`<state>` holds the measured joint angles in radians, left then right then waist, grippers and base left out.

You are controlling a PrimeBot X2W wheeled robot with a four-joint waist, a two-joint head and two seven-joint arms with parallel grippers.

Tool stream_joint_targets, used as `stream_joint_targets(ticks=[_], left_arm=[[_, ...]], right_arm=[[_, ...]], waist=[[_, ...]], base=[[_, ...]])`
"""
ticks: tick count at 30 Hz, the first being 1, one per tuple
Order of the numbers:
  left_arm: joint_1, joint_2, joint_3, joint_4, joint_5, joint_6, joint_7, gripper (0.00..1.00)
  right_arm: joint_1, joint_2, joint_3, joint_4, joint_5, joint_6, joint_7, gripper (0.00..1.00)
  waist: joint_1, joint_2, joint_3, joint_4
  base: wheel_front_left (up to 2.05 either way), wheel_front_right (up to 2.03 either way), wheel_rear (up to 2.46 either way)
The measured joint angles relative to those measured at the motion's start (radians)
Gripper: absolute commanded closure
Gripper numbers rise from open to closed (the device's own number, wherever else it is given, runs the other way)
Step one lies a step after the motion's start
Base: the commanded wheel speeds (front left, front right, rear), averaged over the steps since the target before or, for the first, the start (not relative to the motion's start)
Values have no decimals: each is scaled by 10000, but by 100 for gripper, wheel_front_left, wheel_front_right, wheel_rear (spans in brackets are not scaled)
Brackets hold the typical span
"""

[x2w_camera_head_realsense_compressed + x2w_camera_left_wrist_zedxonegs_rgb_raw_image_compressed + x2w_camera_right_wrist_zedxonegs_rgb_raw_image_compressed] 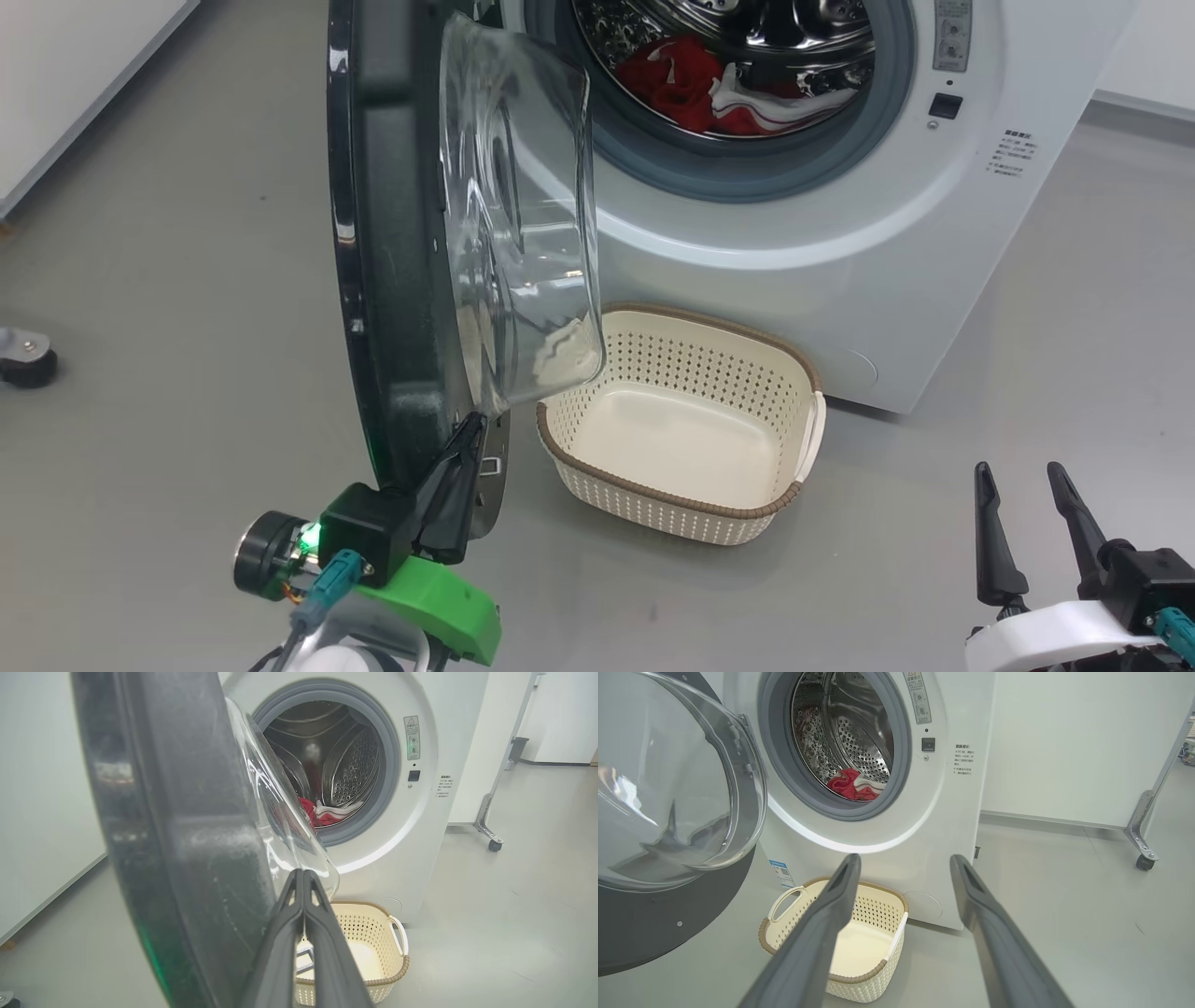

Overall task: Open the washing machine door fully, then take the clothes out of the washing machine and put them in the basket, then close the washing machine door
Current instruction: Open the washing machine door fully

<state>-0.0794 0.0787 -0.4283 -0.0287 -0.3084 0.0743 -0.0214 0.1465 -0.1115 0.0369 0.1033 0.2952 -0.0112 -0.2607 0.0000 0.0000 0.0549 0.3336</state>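
Head view, left to right. Left end effector (474,425) sits at lower left. Its fingers are pressed together with nothing pinched, tips against the inner face of the washing machine door (373,233) near its lower edge, just under the glass bowl (523,215). Left wrist view agrees: the fingers (280,933) meet in one blade beside the door's dark inner frame.

The door stands roughly edge-on to you, out from the washing machine (794,243). I'd call it part open, not fully. It's rigid and hinged, so it only travels on its arc. Push on the black frame, not the bowl. The rim is glossy, so expect closed tips to skid if you push at an angle.

The basket (653,523) is on the floor (187,280) just in front of the machine, below the mouth, with nothing in it yet. It's probably light plastic, and a nudge from door or arm would likely slide it.

The clothes (691,89) lie heaped at the bottom of the drum (794,28), red with white, behind the grey gasket (747,173). My read is soft, thin, light and limp. Take the raised red fold on top of the heap and pinch deep so the fabric can't slip out. Lift clear of the gasket lip before you pull back. Pieces may come out tangled or trailing.

Right end effector (1018,469) is at lower right, fingers spread wide and holding nothing, well apart from machine and basket. In the right wrist view it points at the basket and the machine's lower front.
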Motion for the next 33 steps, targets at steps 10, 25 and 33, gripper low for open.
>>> stream_joint_targets(ticks=[10, 25, 33], left_arm=[[126, 10, 782, 56, -257, 176, -236, 100], [180, 313, 2495, 531, -575, 295, -522, 100], [-47, 403, 3273, 949, -892, 341, -763, 100]], right_arm=[[0, 19, 2, -8, -167, 105, 0, 0], [-40, -54, 19, -61, -353, 280, 0, 0], [-159, -142, -4, -123, -426, 355, 0, 0]], waist=[[0, 0, 87, 389], [0, 0, 445, 369], [0, 0, 677, 303]], base=[[0, 0, 0], [0, 0, 0], [0, 0, 0]])
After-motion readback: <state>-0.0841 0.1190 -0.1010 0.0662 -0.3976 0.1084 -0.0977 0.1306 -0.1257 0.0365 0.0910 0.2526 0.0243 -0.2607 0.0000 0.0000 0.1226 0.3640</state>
